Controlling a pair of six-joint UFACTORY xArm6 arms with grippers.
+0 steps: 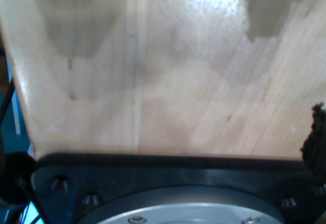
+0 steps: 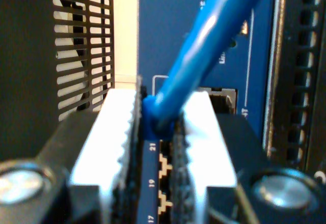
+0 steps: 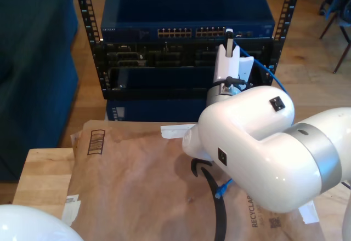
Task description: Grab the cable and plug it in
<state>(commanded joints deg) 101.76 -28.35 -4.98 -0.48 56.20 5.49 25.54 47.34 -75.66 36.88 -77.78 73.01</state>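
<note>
The bright-blue cable [image 2: 204, 46] runs down to its blue plug [image 2: 152, 122], which is pinched between the white fingers [image 2: 119, 127] of my second gripper [image 2: 160, 104]. The gripper is shut on the plug, right at the blue switch's port row [image 2: 164, 163] by the numbers 17 to 21. I cannot tell whether the plug is seated. In the exterior view my second gripper [image 3: 227, 44] reaches up to the switch [image 3: 186, 11]. From there the cable [image 3: 270, 68] loops toward that view's right. Its other end [image 3: 221, 190] lies on the brown paper.
The switch sits on top of a black rack [image 3: 85, 16] with more units below it. Brown paper [image 3: 137, 181] covers the wooden table [image 3: 44, 175], with a black curve printed on it. The first wrist view looks onto light wood [image 1: 163, 71] above a black plate [image 1: 168, 175].
</note>
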